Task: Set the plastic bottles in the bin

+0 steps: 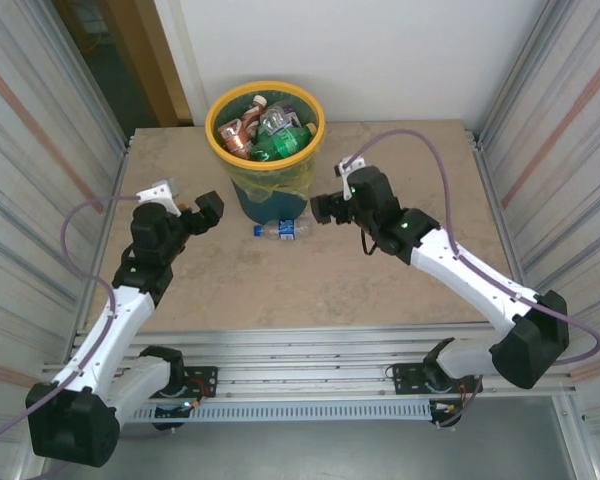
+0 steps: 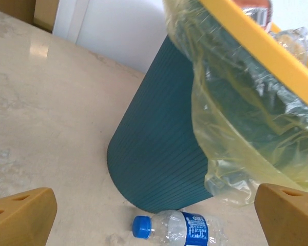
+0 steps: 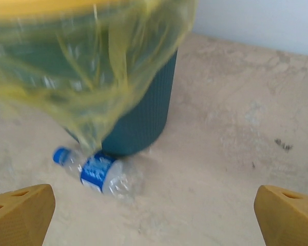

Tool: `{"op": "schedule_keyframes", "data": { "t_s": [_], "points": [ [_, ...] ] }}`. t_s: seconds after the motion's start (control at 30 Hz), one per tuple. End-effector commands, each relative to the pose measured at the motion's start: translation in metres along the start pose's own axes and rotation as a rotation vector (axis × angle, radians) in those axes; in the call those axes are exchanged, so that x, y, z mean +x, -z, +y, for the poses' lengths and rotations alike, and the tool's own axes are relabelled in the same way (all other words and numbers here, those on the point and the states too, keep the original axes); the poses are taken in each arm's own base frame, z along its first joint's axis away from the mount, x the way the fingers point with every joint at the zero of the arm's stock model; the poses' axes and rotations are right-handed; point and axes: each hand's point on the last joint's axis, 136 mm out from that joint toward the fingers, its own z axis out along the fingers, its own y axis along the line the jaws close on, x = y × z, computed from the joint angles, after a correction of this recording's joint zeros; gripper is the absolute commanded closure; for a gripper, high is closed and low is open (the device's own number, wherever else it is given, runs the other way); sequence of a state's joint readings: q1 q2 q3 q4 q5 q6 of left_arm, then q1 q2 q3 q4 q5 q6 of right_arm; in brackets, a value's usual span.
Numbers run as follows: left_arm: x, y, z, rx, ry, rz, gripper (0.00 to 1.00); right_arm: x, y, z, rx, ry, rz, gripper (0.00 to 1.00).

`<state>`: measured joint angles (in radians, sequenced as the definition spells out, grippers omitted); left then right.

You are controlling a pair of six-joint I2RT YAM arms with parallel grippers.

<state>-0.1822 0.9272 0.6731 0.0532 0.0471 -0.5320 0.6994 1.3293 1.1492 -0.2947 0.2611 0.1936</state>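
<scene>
One clear, crumpled bottle (image 2: 177, 228) with blue cap.

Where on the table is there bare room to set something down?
The near half of the table, between the arms, is bare; so is the far right corner, past the right tool. Crowded around the bin: the bottle lies at its foot, the left tool close beside.

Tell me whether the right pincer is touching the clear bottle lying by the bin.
Apart. The right wrist view shows the clear bottle lying beyond the open right pincer, bare tabletop between it and both fingers.
</scene>
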Motion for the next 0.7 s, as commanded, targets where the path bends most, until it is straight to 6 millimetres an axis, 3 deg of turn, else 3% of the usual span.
{"op": "schedule_keyframes", "data": {
  "t_s": [0.0, 0.1, 0.27, 0.43, 0.67],
  "points": [
    [-0.009, 0.003, 0.006, -0.020, 0.035, -0.050, 0.01, 0.029, -0.015, 0.002, 0.028, 0.086, 0.054, 0.02],
    [-0.005, 0.000, 0.009, -0.027, 0.047, -0.039, 0.01, 0.064, -0.037, 0.009, -0.004, 0.103, 0.141, 0.02],
    [-0.003, -0.002, 0.012, -0.030, 0.057, -0.030, 0.01, 0.097, -0.071, 0.033, -0.093, 0.148, 0.202, 0.02],
    [-0.002, -0.003, 0.014, -0.036, 0.062, -0.026, 0.01, 0.109, -0.096, 0.049, -0.146, 0.179, 0.201, 0.02],
    [0.003, -0.007, 0.015, -0.035, 0.068, -0.009, 0.01, 0.108, -0.117, 0.061, -0.233, 0.172, 0.161, 0.02]
  ]
}}
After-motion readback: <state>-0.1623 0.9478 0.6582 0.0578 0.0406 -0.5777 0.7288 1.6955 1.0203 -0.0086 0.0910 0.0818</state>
